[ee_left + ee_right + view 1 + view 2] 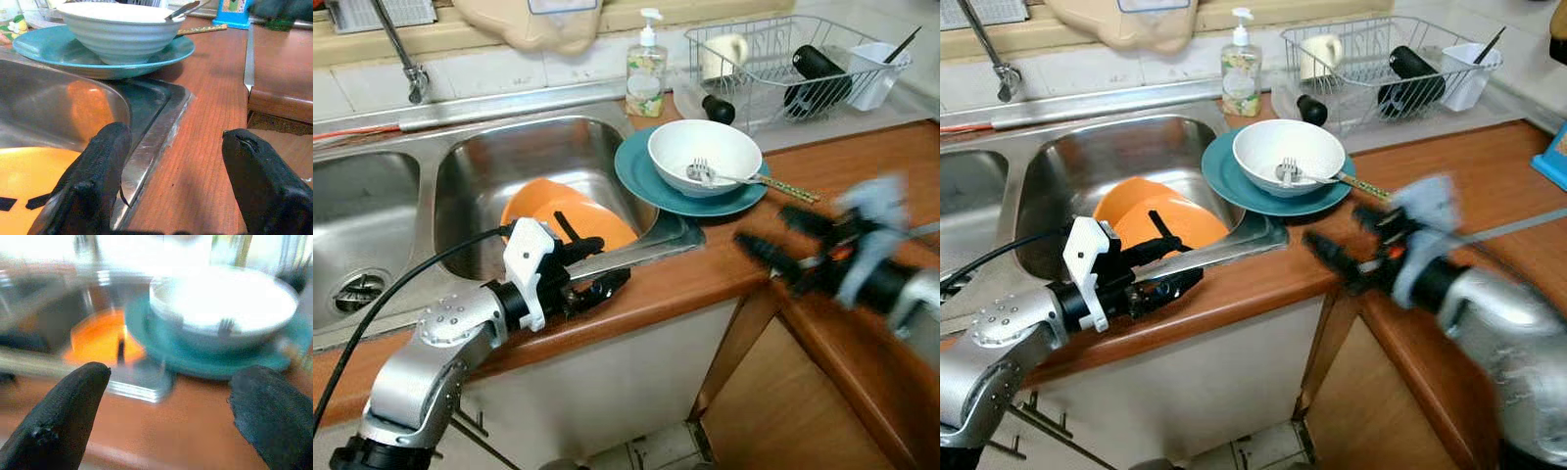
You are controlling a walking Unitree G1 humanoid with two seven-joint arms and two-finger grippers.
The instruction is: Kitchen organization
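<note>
White bowl [705, 154] resting on the teal plate [646, 174] at the counter's edge beside the sink [489, 176], fork [705, 173] lying inside with its patterned handle [783, 188] poking over the rim. Likely glazed ceramic: stiff, breakable, slick if wet, moderately heavy. Best gripped at the near rim, away from the fork; better still, fork out first. Orange plate [570, 217] sitting down in the basin. Further back, a soap bottle [646, 69] with a flowered label, too small to read, and a wire dish rack [783, 59] holding a mug and dark items. Left gripper [597, 274] over the sink's front lip, fingers spread wide, nothing held. Right gripper [1351, 250] blurred above the wooden counter [862, 157], aimed toward the bowl, fingers apart and empty.
</note>
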